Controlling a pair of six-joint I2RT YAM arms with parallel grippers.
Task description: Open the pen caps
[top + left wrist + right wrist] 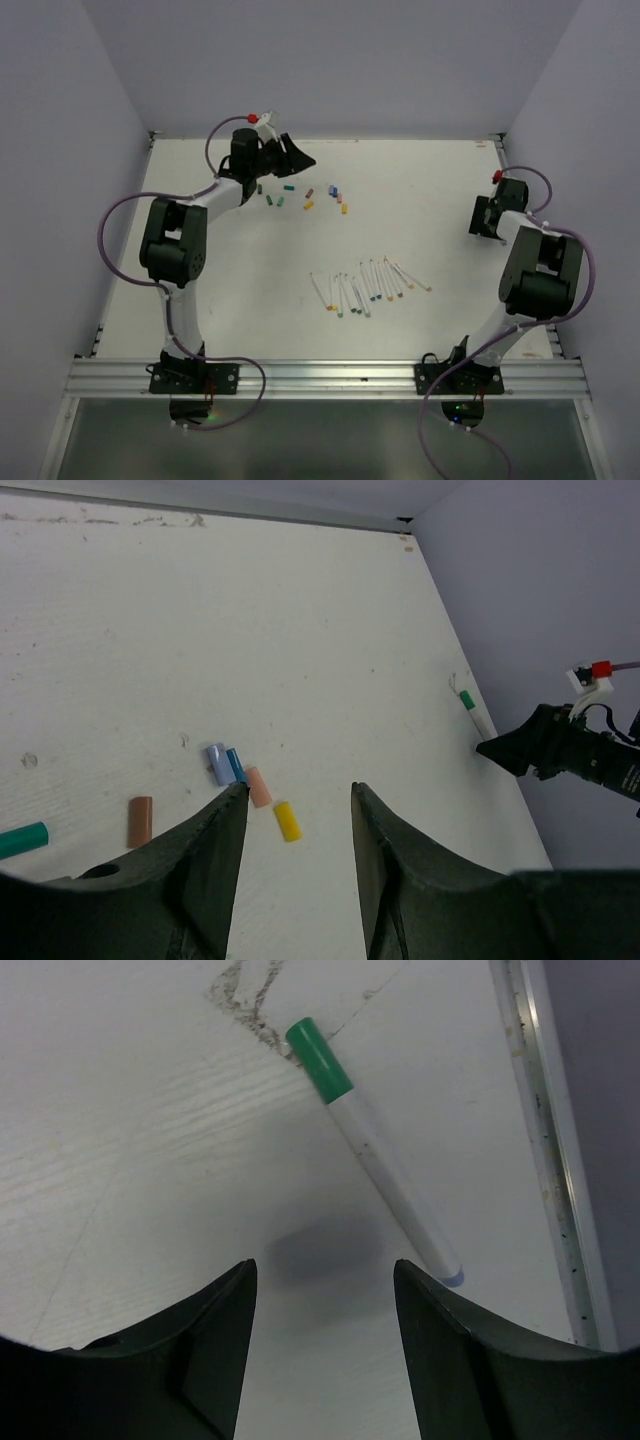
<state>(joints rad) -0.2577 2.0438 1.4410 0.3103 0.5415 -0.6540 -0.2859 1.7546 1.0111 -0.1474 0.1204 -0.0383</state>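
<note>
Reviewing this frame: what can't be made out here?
Top view: pens are too small to tell capped from uncapped.
Top view: green-capped pen is unseen, hidden by the right claw.
Left wrist: green piece is cut off by the left edge; cap or pen unclear.

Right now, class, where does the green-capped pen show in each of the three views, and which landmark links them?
Top external: cannot be made out; the right gripper seems to cover that spot.
Left wrist: the green-capped pen lies far right, near the wall.
Right wrist: centre of the picture, slanting, cap at the upper left.
Shared landmark: the right gripper, right beside the pen.
</note>
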